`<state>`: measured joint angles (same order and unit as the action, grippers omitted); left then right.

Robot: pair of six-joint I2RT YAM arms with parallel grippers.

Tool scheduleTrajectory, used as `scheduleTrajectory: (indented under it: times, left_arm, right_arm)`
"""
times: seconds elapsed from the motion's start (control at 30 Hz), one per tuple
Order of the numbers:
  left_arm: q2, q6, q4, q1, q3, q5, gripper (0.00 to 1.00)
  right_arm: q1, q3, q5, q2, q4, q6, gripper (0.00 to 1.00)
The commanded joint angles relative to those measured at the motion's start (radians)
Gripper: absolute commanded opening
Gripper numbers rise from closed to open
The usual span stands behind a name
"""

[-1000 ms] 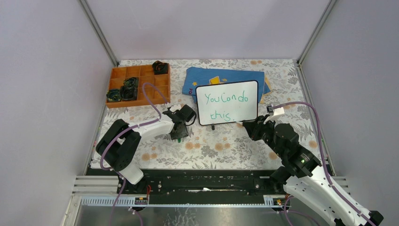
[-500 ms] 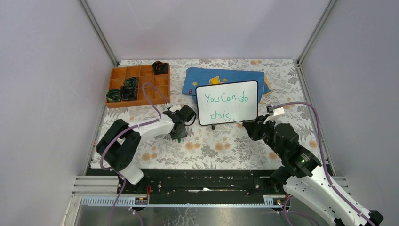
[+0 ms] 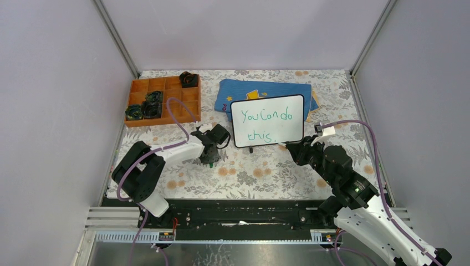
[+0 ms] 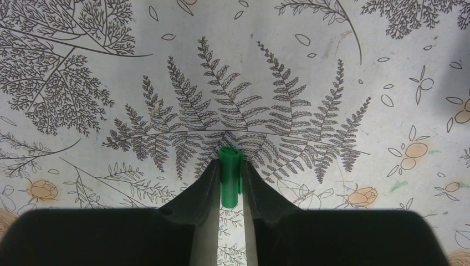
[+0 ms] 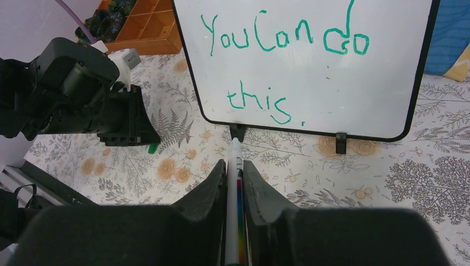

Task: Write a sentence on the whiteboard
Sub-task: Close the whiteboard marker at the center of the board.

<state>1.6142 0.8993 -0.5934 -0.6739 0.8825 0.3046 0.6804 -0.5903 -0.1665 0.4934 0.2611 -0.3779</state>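
Green handwritten sentence [image 5: 280, 40] across glossy, black-rimmed, round-cornered whiteboard [image 5: 377, 88]

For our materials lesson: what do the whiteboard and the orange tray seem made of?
The whiteboard: smooth, glossy white face, probably coated plastic or metal; thin black rim. The orange tray: likely stained or varnished wood, judging by uneven orange-brown colour.

Pale lilac walls [image 3: 55, 111] close in the left, back and right sides, with grey metal posts [image 3: 115, 37] running up the two rear corners. The table [image 3: 249, 172] wears a white tablecloth [image 4: 332, 55] printed with grey ferns and small orange flowers. A black rail [image 3: 244, 213] runs along its near edge. The light is soft and even.
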Motion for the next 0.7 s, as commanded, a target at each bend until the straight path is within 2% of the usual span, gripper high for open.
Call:
scheduleTrajectory:
  times: [0.0,0.1,0.27,0.5,0.67]
  left_arm:
    - [0.027,0.010,-0.021,-0.007,-0.057,-0.024,0.21]
    - [0.024,0.013,-0.016,-0.006,-0.060,-0.027,0.16]
    - [-0.026,0.019,-0.021,-0.005,-0.047,-0.018,0.00]
    - [-0.207,0.011,-0.053,0.020,0.027,-0.009,0.00]
    - [-0.395,-0.001,-0.002,0.045,0.043,0.005,0.00]
  right_arm:
    - [-0.004,-0.001,-0.017,-0.007,-0.018,0.011,0.00]
    - [-0.004,-0.003,-0.019,-0.006,-0.014,0.011,0.00]
    - [-0.004,-0.006,-0.022,-0.003,-0.011,0.010,0.00]
    - [-0.004,-0.027,-0.017,0.009,-0.008,0.019,0.00]
    - [-0.004,-0.071,-0.008,0.050,-0.046,0.023,0.00]
